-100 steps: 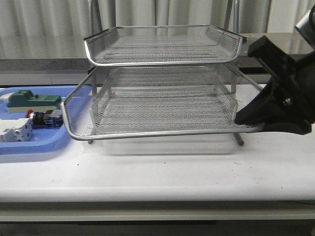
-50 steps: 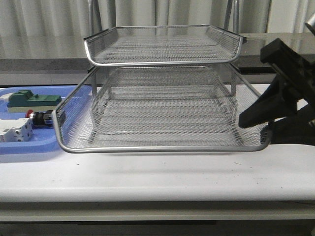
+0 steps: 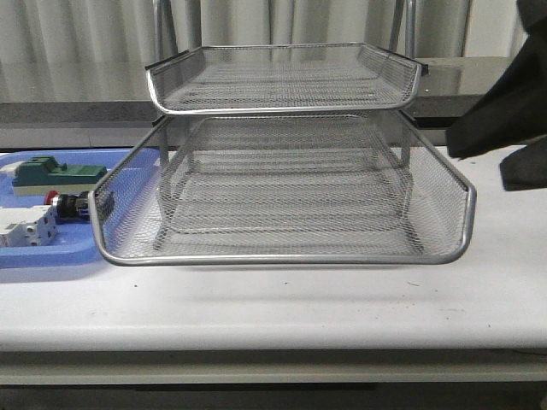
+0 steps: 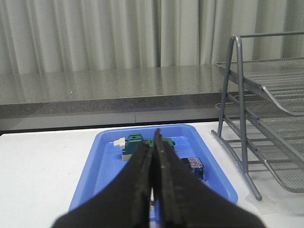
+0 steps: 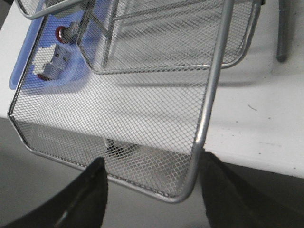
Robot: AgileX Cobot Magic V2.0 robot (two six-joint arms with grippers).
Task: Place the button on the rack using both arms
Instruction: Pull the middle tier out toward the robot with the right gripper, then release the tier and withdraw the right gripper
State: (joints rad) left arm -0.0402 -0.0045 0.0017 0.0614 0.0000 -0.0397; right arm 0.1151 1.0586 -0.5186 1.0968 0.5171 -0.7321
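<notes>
While the button (image 3: pixel 67 203) lies in the blue tray (image 3: pixel 51 256) at the left of the tabletop (image 3: pixel 282 299), between the green-topped block (image 3: pixel 55 172) and the white circuit breaker (image 3: pixel 26 229), nothing holds it yet. The rack (image 3: pixel 282 184) stands in the middle, and its lower tray reaches forward so that its left corner partly overlaps the blue tray in the front view; the button's black body is just beside that mesh corner.

The left tool (image 4: pixel 155 156) has its two fingers pressed together with nothing between them, and in its wrist view it points toward the blue tray. The right tool (image 5: pixel 152 190) is spread wide and empty, with its fingers clear of the front rim of the lower tray.

The step in hand is, I judge, the release of the lower tray by the right arm. To pick the button well, the left tool should first open, then come down over the black body, not the round head, which could slip. It should also keep away from the mesh corner and the circuit breaker, because both are close to the button. The right arm (image 3: pixel 504 120) should stay clear of the rack, so that it does not push it.
</notes>
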